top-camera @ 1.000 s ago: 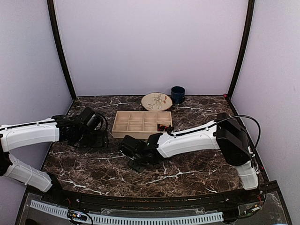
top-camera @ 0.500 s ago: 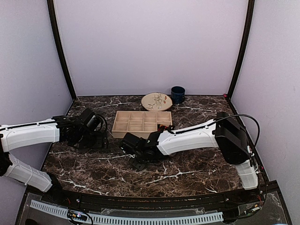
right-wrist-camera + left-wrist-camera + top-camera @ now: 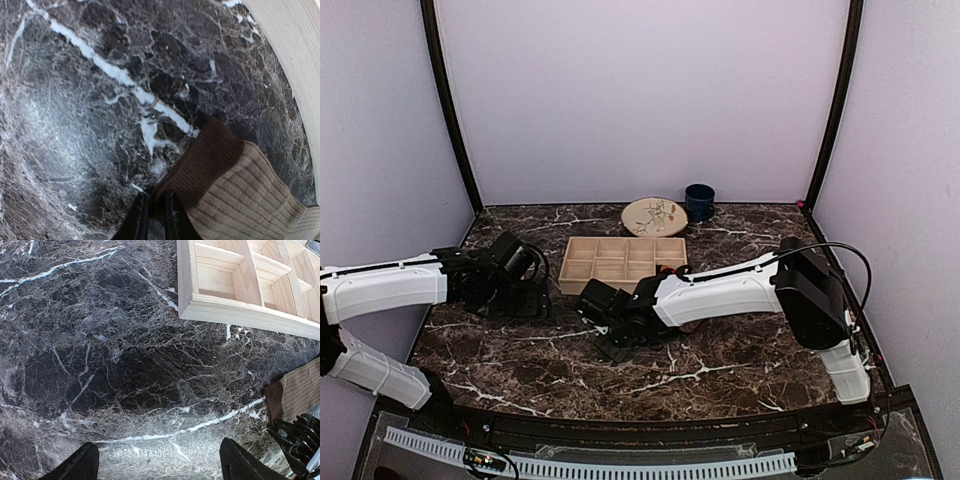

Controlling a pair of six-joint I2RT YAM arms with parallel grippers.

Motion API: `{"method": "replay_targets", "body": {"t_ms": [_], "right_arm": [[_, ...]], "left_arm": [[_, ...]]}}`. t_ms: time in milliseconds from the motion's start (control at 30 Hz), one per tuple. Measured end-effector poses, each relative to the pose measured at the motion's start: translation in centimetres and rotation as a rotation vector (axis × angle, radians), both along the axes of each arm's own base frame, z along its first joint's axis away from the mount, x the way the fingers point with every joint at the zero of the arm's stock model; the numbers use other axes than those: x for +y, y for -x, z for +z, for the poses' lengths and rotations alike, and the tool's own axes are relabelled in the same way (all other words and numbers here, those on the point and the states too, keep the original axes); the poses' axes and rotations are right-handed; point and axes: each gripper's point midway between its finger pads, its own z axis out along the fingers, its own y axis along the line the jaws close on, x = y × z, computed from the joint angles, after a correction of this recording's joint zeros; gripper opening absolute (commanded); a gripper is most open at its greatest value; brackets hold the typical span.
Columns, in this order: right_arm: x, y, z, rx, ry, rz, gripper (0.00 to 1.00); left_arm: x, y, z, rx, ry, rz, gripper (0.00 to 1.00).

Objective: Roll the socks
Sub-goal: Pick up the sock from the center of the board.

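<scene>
From above, the right gripper (image 3: 612, 338) sits low on the marble table (image 3: 740, 370), just in front of the wooden tray (image 3: 605, 262), with its arm stretched across the middle. The left gripper (image 3: 525, 295) hangs near the tray's left end, likely parked clear until a second hold is wanted. The tan sock (image 3: 240, 190) is almost wholly hidden under the right arm in this view. A dark red-flecked scrap (image 3: 668, 269) at the tray's near right corner may be the other sock, but it is too small and too covered to tell. A plate (image 3: 654, 216) and a mug (image 3: 699, 202) stand at the back, well apart from the work.

The left wrist camera shows its own fingers spread wide over bare marble with nothing between them. The sock's ribbed end is cut off at the right edge, with the right gripper's black fingertips just below it.

The right wrist camera shows the two fingers pressed nearly together on the edge of the sock's darker brown cuff, which lies flat on the table beside the tray. Starting at the cuff gives a firm end to turn over for the roll. The toe end runs out of frame
</scene>
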Motion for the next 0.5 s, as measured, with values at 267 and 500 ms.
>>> {"method": "replay_targets", "body": {"t_ms": [267, 500], "right_arm": [[-0.1, 0.2, 0.0, 0.037, -0.027, -0.024, 0.0], [-2.4, 1.9, 0.6, 0.108, -0.034, -0.048, 0.0]], "left_arm": [[-0.1, 0.3, -0.4, 0.014, 0.005, -0.01, 0.86], [-0.1, 0.5, -0.7, 0.022, 0.005, -0.015, 0.86]]}}
